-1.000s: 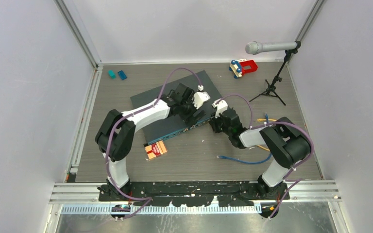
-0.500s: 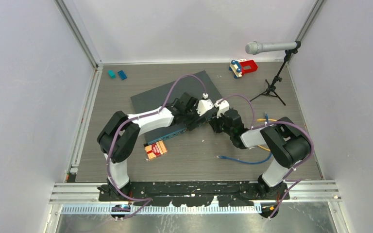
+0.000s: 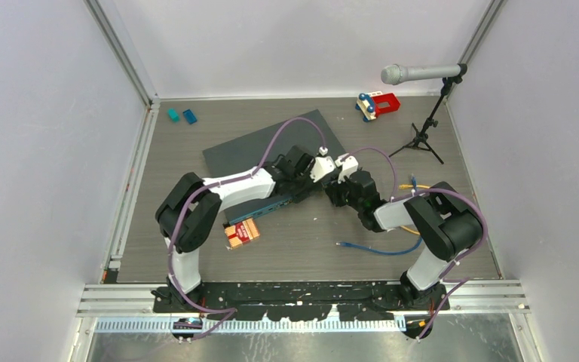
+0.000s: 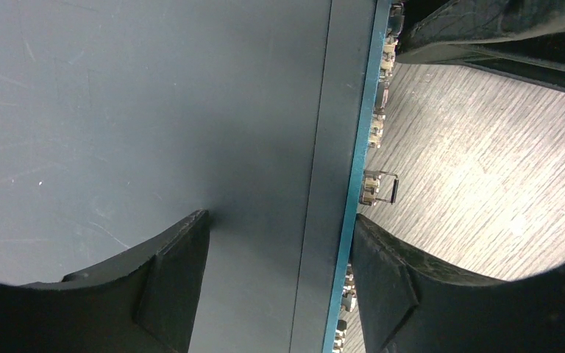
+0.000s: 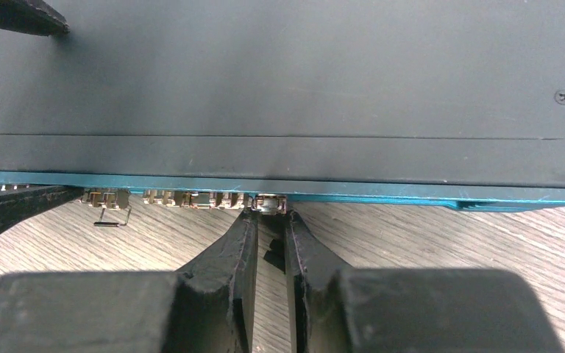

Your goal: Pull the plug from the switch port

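Note:
The switch (image 3: 271, 147), a flat dark slate box with a teal front edge, lies angled mid-table. My left gripper (image 3: 306, 185) straddles that front edge. In the left wrist view one finger rests on the switch (image 4: 118, 110) top and the other presses the teal face, so the left gripper (image 4: 276, 228) is shut on it. My right gripper (image 3: 329, 188) meets the front edge from the table side. Its fingertips are pinched on a small metal plug (image 5: 268, 204) seated in a port of the switch (image 5: 265, 73). The right gripper (image 5: 270, 217) shows only a narrow slit.
A red-and-yellow card (image 3: 242, 232) lies in front of the switch. A blue cable (image 3: 381, 247) lies at front right. A microphone (image 3: 415, 73) on its tripod (image 3: 422, 139) stands at back right beside a red toy (image 3: 378, 104). Teal blocks (image 3: 181, 115) lie at back left.
My left arm has come down a little, and its jaws have narrowed onto the front edge. The right arm has not moved.

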### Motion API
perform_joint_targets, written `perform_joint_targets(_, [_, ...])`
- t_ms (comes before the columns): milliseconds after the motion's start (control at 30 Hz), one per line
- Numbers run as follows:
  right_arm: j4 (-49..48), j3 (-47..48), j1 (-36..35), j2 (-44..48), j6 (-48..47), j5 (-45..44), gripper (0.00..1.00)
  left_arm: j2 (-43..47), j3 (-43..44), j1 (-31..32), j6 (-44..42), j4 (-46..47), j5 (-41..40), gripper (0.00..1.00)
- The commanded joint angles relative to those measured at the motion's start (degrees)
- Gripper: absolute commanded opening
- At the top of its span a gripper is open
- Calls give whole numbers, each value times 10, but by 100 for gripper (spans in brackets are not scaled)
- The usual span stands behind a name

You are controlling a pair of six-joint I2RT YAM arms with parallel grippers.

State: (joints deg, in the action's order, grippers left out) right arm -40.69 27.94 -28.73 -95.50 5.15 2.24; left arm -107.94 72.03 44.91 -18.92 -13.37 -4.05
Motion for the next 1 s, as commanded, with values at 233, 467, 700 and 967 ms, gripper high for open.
perform_joint_targets(233, [-29, -16, -14, 29, -23, 5, 1, -84, 31, -39, 68, 7, -94, 64])
perform_joint_targets(467, [-24, -18, -30, 31, -39, 1, 1, -98, 53, -50, 86, -13, -92, 63])
perform_joint_targets(700, [-33, -15, -28, 33, -38, 2, 1, -92, 49, -53, 87, -21, -62, 64])
perform_joint_targets(967, [39, 37, 16, 57, -26, 66, 35, -37, 45, -54, 89, -33, 32, 82])
